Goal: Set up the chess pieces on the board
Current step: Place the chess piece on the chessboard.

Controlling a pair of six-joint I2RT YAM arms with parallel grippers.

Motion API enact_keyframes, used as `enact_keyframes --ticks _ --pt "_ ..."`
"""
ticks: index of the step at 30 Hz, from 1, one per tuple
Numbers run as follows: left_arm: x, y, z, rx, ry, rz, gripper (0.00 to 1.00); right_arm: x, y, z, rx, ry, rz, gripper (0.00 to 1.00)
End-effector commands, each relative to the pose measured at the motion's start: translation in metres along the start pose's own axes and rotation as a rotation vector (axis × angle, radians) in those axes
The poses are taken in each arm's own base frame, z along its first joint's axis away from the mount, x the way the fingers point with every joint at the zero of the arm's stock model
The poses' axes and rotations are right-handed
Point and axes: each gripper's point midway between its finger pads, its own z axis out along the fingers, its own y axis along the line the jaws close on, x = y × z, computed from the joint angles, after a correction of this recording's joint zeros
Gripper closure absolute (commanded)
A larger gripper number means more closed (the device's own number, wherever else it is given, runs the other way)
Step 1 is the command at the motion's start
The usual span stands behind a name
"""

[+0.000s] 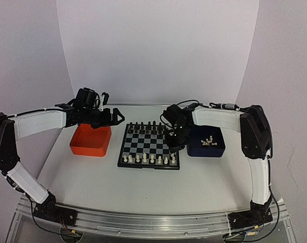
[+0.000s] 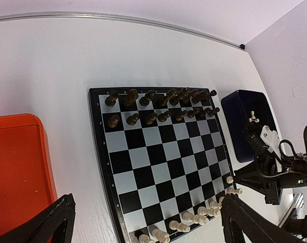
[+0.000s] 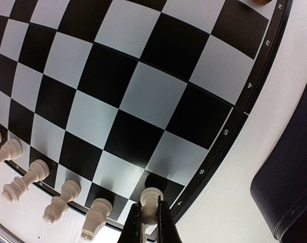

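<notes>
Right wrist: right pincer (image 3: pixel 149 217) clamped on cream chess piece (image 3: pixel 151 195) at board (image 3: pixel 153 96) edge; left pincer (image 2: pixel 148 200) wide open.

**Clearance over the board (image 1: pixel 143 144).** The middle ranks are bare squares, open from above. Two rows of black chess figures (image 2: pixel 158 104) crowd the far edge. A row of cream-white chess pieces (image 1: pixel 148 159) lines the near edge, with narrow gaps between neighbours. The right gripper (image 3: pixel 149 220), pinched on one such piece by the near right corner, blocks that side together with its arm. The orange tray (image 1: pixel 91 140) flanks the left border and the dark blue tray (image 1: pixel 206 144) the right. The left gripper (image 1: pixel 113 116), jaws wide, hangs over the orange tray's far corner, clear of the board.
</notes>
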Motion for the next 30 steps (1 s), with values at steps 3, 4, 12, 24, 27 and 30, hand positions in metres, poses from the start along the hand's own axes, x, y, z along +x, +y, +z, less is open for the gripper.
enact_keyframes --ticks 3,4,12,24,27,30 --pt "-0.0108 -0.0074 -0.0131 0.019 -0.048 -0.001 0.00 0.0072 0.0010 0.0012 0.009 0.018 0.001 1.00" --pt "-0.0108 -0.0075 -0.0135 0.019 -0.049 -0.002 0.00 0.0077 0.0016 0.0013 0.009 0.019 -0.002 1.00" --pt "-0.0096 -0.0073 -0.0148 0.020 -0.049 -0.005 0.00 0.0100 0.0039 0.0069 0.013 0.030 -0.002 1.00" --pt "-0.0090 -0.0074 -0.0185 0.020 -0.052 -0.006 0.00 0.0095 0.0000 0.0052 0.051 0.014 0.004 0.79" --pt "-0.0092 -0.0078 -0.0200 0.019 -0.052 -0.004 0.00 0.0074 0.0002 0.0038 0.053 0.006 0.006 0.77" --pt "-0.0091 -0.0071 -0.0216 0.014 -0.054 -0.001 0.00 0.0047 0.0024 -0.0008 0.044 -0.005 0.008 0.76"
